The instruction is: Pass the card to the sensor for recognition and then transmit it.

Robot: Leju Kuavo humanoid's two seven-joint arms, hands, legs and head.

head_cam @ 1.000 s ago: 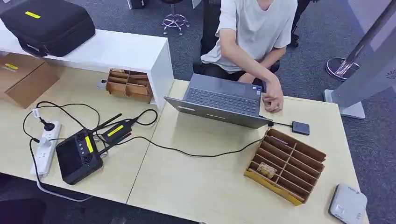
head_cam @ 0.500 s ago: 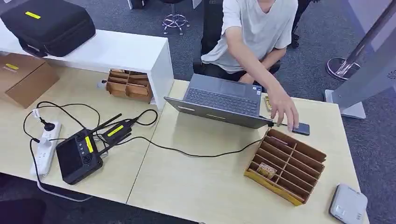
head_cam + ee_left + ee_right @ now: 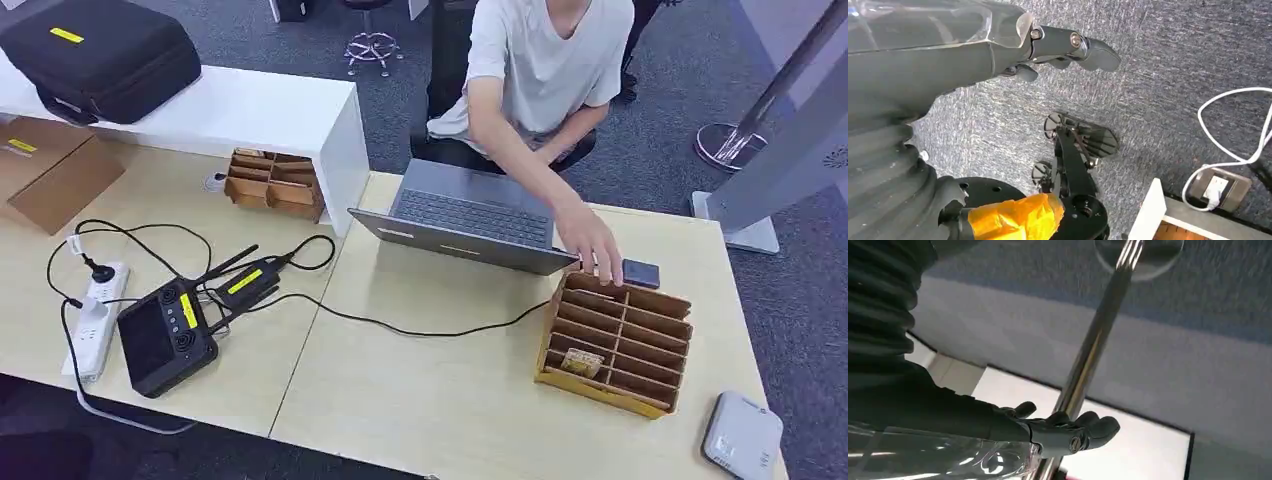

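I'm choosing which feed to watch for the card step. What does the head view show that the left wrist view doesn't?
The head view has the table, the laptop, the slotted cardboard rack with a card in it, the small dark sensor pad, and a person's hand at the rack's far edge. The left wrist view has the left hand hanging over grey carpet, holding nothing, and a white cable. Both show grey carpet.

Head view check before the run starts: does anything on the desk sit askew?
The cardboard slot rack sits slightly skewed to the desk edge, and a person's hand reaches to its back rim beside the dark sensor.
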